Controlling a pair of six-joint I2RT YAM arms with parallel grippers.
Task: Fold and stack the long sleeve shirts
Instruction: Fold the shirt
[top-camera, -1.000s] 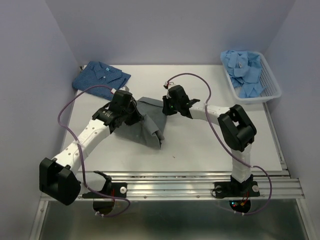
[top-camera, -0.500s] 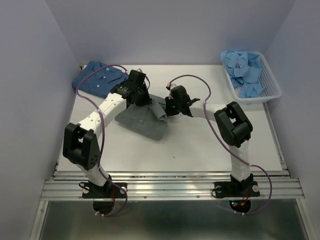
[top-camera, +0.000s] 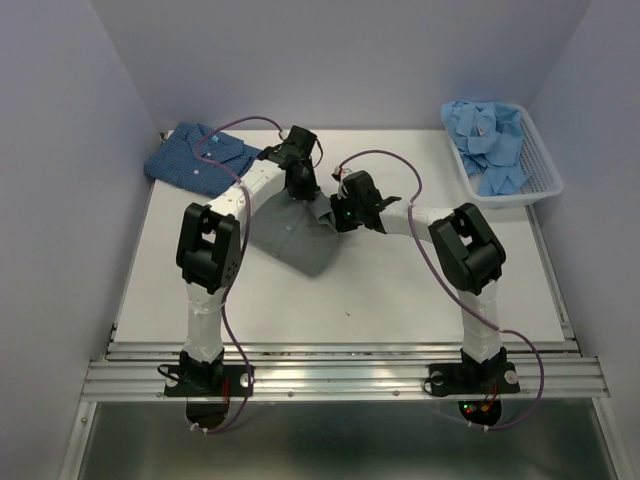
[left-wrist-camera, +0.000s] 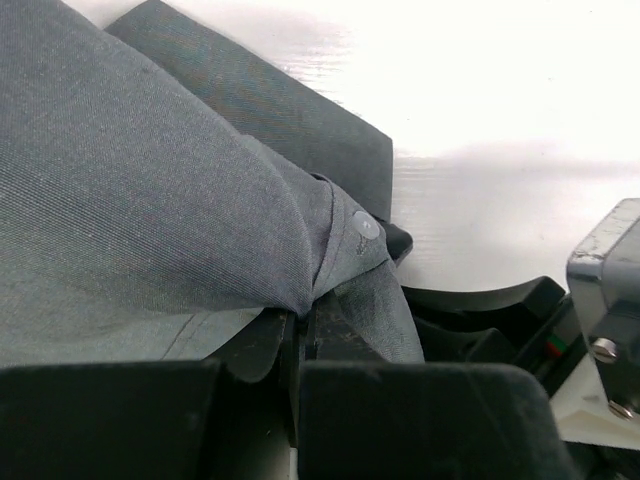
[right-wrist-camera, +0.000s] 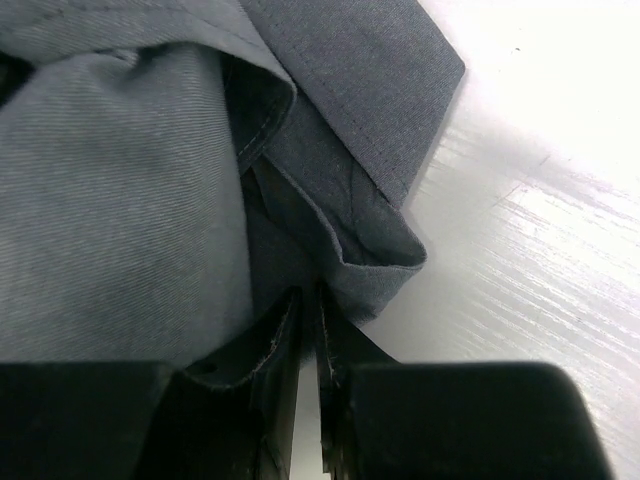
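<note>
A plain dark grey long sleeve shirt (top-camera: 292, 238) lies partly folded in the middle of the table. My left gripper (top-camera: 300, 187) is at its back edge and my right gripper (top-camera: 336, 214) at its right edge, close together. In the left wrist view the left gripper (left-wrist-camera: 305, 318) is shut on a bunched fold of the grey shirt (left-wrist-camera: 150, 200) near a button. The right wrist view has the right gripper (right-wrist-camera: 310, 300) shut on a hem of the same shirt (right-wrist-camera: 110, 200). A folded dark blue shirt (top-camera: 200, 157) lies at the back left.
A white slatted basket (top-camera: 546, 178) at the back right holds crumpled light blue shirts (top-camera: 490, 140). Walls close in the table on the left, back and right. Both arms' cables loop above the grey shirt.
My left arm moved its gripper further back and lower, carrying its edge of the grey shirt along. The shirt is now more compact. The right gripper barely moved.
</note>
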